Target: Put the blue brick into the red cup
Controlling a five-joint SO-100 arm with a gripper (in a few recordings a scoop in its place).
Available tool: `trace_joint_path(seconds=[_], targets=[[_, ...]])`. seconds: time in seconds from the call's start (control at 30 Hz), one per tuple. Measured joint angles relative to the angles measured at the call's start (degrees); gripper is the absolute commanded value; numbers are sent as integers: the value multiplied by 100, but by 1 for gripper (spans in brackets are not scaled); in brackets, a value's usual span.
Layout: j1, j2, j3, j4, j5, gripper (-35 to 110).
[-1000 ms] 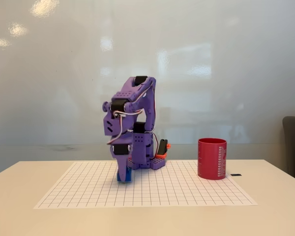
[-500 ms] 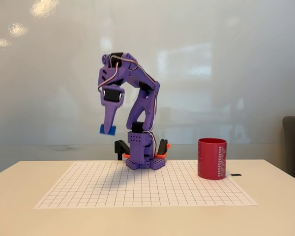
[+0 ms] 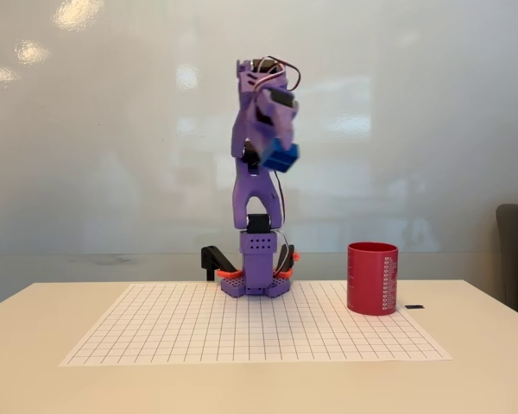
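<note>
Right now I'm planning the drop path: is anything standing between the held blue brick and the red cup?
Nothing visible does. The gripper holds the blue brick high above the arm's base, and the red cup stands upright, mouth open, on the grid mat to the right in the fixed view, with open space between.

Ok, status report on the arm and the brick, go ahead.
Gripper shut on blue brick, held high. Red cup upright, at right on table. Nothing between them.

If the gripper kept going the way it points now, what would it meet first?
Probably the tabletop: the purple gripper, holding the small blue plastic brick, seems aimed down at a slant, towards the camera and rightward. Depth is unclear.
</note>
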Motion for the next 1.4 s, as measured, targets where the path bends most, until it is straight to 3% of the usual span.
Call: trace_joint_path(seconds=[0.37, 0.57, 1.1, 1.4], targets=[[-3507, -316, 378, 0, 1644, -1], [-4685, -747, 404, -18, 2171, -1], [-5221, -1811, 1151, -1063, 2558, -1], [-5221, -1582, 1521, -817, 2558, 0]])
